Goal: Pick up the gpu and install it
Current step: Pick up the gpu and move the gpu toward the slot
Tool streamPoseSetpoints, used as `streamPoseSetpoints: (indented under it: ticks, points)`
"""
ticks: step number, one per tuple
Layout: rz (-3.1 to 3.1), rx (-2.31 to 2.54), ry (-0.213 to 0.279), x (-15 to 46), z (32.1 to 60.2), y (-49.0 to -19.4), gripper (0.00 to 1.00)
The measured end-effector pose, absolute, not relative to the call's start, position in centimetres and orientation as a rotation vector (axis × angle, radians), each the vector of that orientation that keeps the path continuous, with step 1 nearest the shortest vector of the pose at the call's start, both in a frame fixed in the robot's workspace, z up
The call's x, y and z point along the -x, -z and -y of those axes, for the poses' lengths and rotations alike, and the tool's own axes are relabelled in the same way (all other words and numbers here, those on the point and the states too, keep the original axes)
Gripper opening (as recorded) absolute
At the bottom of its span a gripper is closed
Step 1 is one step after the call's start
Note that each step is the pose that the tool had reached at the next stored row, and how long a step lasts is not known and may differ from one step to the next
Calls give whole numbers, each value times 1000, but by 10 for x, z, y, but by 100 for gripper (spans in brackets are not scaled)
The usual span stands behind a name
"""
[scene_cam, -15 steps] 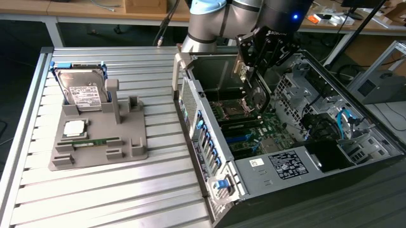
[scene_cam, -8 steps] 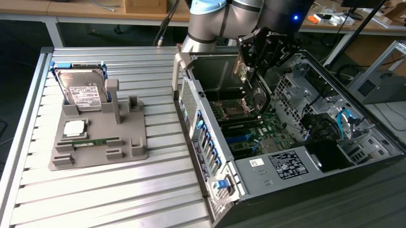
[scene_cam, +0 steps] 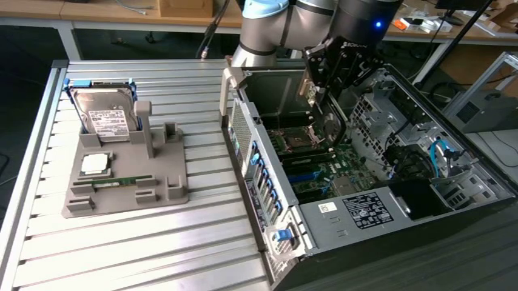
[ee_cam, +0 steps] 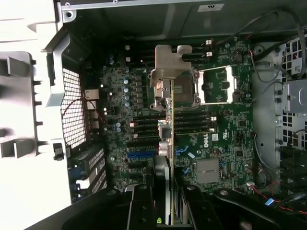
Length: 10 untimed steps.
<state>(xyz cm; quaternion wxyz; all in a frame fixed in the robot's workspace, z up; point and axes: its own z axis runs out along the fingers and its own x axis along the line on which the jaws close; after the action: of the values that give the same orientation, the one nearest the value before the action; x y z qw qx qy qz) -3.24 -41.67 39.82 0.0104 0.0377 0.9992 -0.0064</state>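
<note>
One arm point(scene_cam: 275, 24) reaches down into the case point(scene_cam: 249, 140), jaws clamping the gpu point(ee_cam: 166, 129) upright.

Edge-on, the gpu point(ee_cam: 165, 129) has one end hidden between the gripper point(ee_cam: 168, 196) fingers; the exterior view's upper edge cuts off the arm point(scene_cam: 275, 27).

The silver-grey jointed arm with pale blue caps point(scene_cam: 279, 21) reaches in from above, its black wrist aiming the black two-fingered pincer point(scene_cam: 319, 91) steeply downward. Its fingers point(ee_cam: 140, 206) stand part-way closed, clamping the thin dark gpu card with a silver bracket point(ee_cam: 165, 124) edge-on between them.
</note>
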Motion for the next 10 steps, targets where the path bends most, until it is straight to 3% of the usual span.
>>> streamPoseSetpoints:
  ticks: [10]
  points:
    - [-3118, -118, 23, 30, 417, -396, 27]
